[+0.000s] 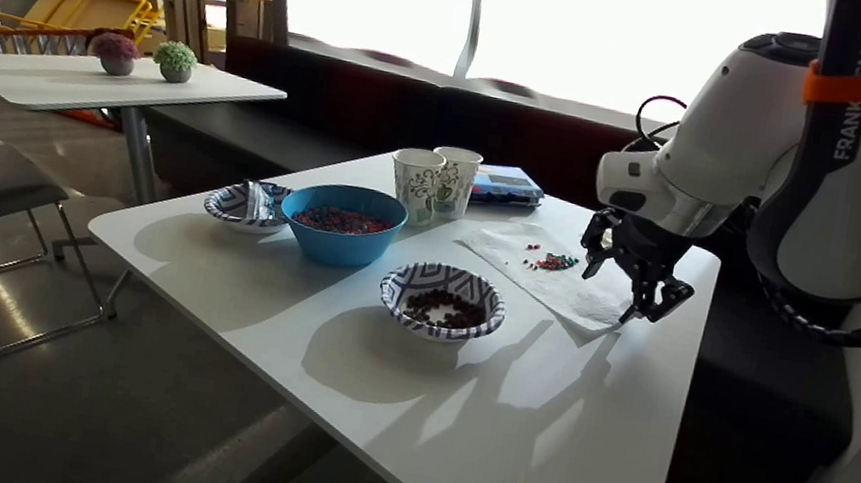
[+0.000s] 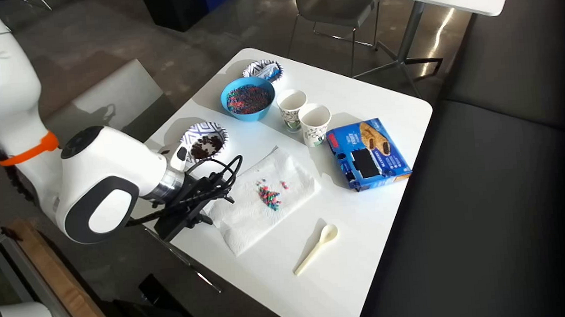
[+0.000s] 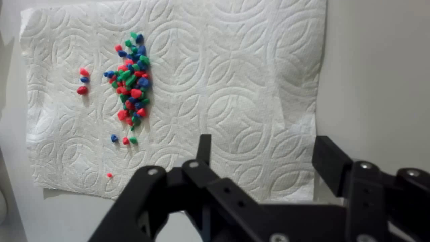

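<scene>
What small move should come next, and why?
Probably ease the gripper down toward the edge of the paper towel: its jaws stand open and empty, and in the wrist view they straddle that edge, with the colored bits lying off to one side.

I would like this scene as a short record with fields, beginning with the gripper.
Gripper: open, nothing held
Nearest to it: white embossed paper towel, flat on a white table
On the towel: small red, green and blue pieces, mostly in one pile
Round blue bowl: many multicoloured pieces inside
One dark-patterned white paper bowl: dark brown pieces inside
Printed white paper cups: two, upright, side by side
Blue cardboard box: beside the cups
Cream-coloured spoon: lying on the table
</scene>
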You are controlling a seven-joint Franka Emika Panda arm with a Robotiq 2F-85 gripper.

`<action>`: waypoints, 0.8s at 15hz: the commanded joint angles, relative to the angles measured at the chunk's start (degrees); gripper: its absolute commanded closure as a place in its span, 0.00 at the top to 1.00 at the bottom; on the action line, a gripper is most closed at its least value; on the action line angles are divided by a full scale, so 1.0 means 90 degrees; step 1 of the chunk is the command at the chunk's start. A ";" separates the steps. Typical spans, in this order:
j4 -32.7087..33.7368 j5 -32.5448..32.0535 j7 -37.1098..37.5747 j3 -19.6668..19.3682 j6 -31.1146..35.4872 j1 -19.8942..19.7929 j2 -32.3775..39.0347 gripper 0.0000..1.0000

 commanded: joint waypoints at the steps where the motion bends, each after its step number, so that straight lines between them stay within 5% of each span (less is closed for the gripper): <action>1: -0.0013 0.0066 0.0015 0.0383 0.0375 -0.0399 0.0249 0.81; 12: 0.0267 0.0234 -0.0306 0.0477 0.1198 -0.0672 0.0832 0.72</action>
